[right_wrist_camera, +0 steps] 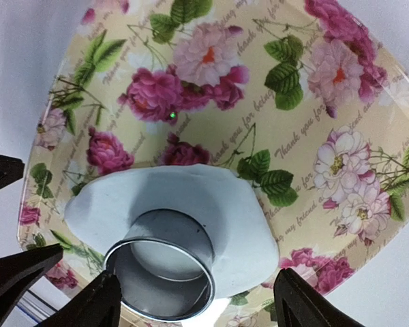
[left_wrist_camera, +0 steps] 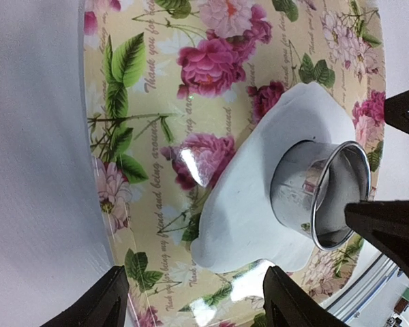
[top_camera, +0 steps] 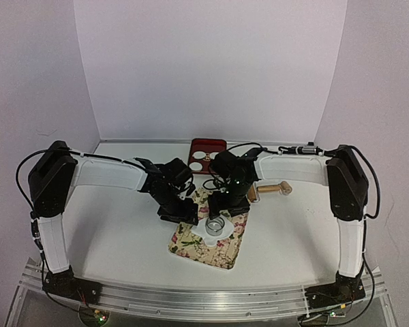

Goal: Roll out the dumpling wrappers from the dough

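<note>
Right wrist view: the right gripper (right_wrist_camera: 199, 291) has its fingers spread apart on either side of the metal ring (right_wrist_camera: 160, 272), which stands on the dough (right_wrist_camera: 232, 218) mid-way along the floral mat (right_wrist_camera: 211, 88). The left gripper (left_wrist_camera: 198, 300), at 10 o'clock from the ring, is likewise spread and holds nothing.

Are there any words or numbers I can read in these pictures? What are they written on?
"Thank you for being": curly writing printed on the floral mat.
"my friend and being around": the next line on that mat; both lines repeat all over it.
The metal ring, the dough and the red tray: no writing that I can see.
</note>
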You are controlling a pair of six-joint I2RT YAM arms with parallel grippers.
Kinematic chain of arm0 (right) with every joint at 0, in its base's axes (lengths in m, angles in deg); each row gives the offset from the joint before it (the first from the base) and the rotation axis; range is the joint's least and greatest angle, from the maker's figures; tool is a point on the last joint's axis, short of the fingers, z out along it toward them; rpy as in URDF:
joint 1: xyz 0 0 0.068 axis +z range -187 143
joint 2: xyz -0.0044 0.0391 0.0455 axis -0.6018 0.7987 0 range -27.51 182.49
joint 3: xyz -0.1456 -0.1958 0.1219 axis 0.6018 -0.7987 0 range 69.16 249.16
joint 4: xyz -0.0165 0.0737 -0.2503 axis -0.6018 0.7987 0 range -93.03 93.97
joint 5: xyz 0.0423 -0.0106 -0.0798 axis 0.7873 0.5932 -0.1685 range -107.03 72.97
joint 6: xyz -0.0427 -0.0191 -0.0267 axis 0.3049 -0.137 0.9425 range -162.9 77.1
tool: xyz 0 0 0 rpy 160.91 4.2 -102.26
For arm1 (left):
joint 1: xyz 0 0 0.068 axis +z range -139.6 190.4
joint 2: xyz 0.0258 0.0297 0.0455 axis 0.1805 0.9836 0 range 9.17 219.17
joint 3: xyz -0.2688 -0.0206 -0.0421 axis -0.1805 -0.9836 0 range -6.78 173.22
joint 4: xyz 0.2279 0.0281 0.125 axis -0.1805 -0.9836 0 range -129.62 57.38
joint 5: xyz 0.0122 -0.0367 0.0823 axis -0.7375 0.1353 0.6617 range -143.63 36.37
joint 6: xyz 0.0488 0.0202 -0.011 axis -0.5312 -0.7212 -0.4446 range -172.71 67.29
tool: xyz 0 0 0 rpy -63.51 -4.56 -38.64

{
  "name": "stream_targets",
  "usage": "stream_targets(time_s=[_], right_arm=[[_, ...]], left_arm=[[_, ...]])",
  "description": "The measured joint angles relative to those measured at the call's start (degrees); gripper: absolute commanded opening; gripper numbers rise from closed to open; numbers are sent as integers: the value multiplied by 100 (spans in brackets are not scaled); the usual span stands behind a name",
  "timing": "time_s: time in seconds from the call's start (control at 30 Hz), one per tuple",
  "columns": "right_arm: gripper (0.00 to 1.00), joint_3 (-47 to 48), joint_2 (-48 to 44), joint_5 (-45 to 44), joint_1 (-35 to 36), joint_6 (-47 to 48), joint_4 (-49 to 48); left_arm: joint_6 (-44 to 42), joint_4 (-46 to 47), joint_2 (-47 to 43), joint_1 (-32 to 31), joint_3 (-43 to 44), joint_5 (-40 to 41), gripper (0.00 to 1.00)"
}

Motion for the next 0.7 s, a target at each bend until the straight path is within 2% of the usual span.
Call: stream_targets(time_s=[0.1,0.33,0.7], right_arm=[[85,22,-150,-124,108,88,8],[86,69,-154,-267,441,206,24],[82,270,182,-707,693,281,273]], left_arm=[[10,4,0,4,0,13,70],[161,2,0,51,-7,96,70],[328,8,-52,142,-106,208,70]])
